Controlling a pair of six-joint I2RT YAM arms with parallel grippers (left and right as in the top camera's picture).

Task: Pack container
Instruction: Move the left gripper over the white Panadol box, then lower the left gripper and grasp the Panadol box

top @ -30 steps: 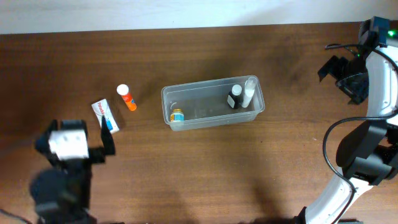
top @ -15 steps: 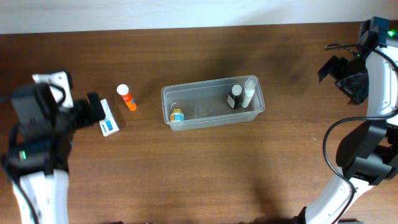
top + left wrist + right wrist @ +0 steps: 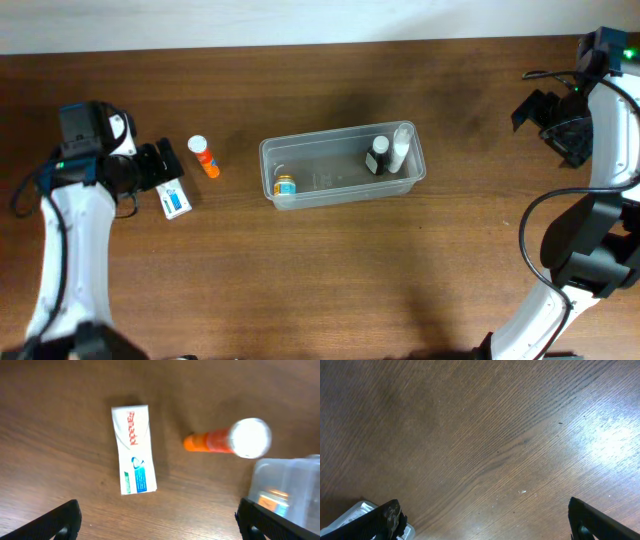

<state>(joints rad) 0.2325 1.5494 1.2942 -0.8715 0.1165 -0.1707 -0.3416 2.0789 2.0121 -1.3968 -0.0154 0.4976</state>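
Overhead, the container [image 3: 320, 138] sits mid-table with three small items [image 3: 377, 158] inside, while the orange bottle [image 3: 204, 157] and the white box [image 3: 172, 192] lie outside, to its left, so it looks over half packed. The left wrist view shows the left gripper [image 3: 160, 522] spread wide and empty above those two. The right wrist view shows the right gripper [image 3: 487, 517] equally wide, holding nothing, over the table [image 3: 495, 435].

Wood table [image 3: 330, 270]: container [image 3: 330, 136], orange bottle [image 3: 206, 160], white box [image 3: 176, 199].

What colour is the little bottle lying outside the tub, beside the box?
The bottle is orange with a white cap; clearest in the left wrist view.
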